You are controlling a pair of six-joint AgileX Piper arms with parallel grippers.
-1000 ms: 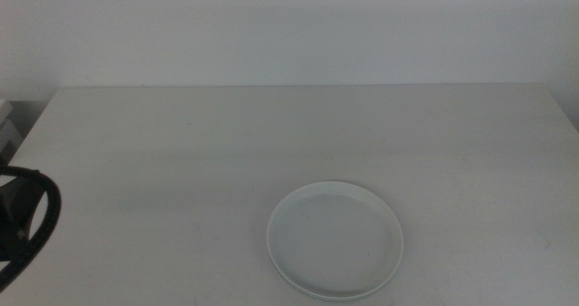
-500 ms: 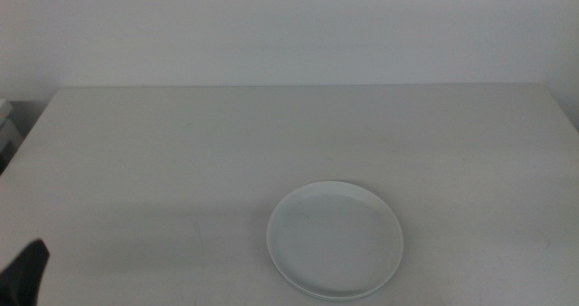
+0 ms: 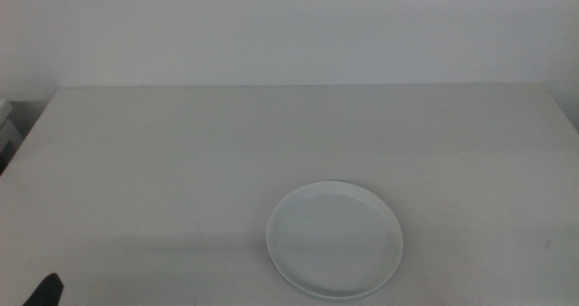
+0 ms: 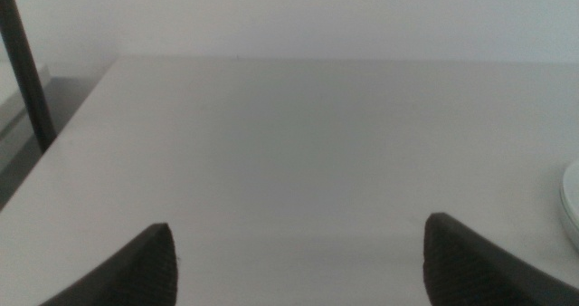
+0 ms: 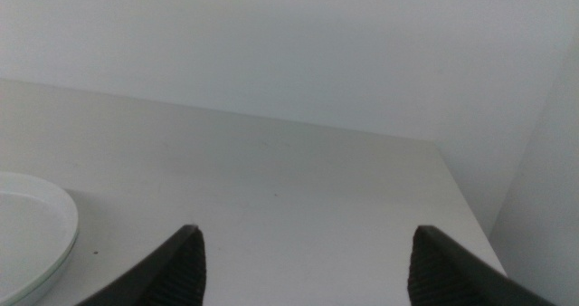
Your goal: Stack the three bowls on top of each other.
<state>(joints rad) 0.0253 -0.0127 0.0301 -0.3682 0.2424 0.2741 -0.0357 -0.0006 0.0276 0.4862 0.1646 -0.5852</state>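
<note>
A white bowl (image 3: 335, 241) sits on the table's front middle. A second rim edge shows under its front, so it seems to rest on another dish. No mint green or grey bowl shows. The bowl's edge shows in the left wrist view (image 4: 572, 206) and the right wrist view (image 5: 32, 224). My left gripper (image 4: 298, 261) is open and empty, low over the table's front left, well left of the bowl. Only a dark tip of the left gripper (image 3: 45, 291) shows in the middle view. My right gripper (image 5: 308, 270) is open and empty, right of the bowl, outside the middle view.
The pale table (image 3: 181, 143) meets a white wall at the back. A dark pole (image 4: 23, 66) stands off the table's left edge. The table's right edge (image 5: 466, 215) lies near the right gripper.
The left arm has drawn back toward the front left, from a dark arm and cable at the left edge to only a small tip. The bowl has not moved.
</note>
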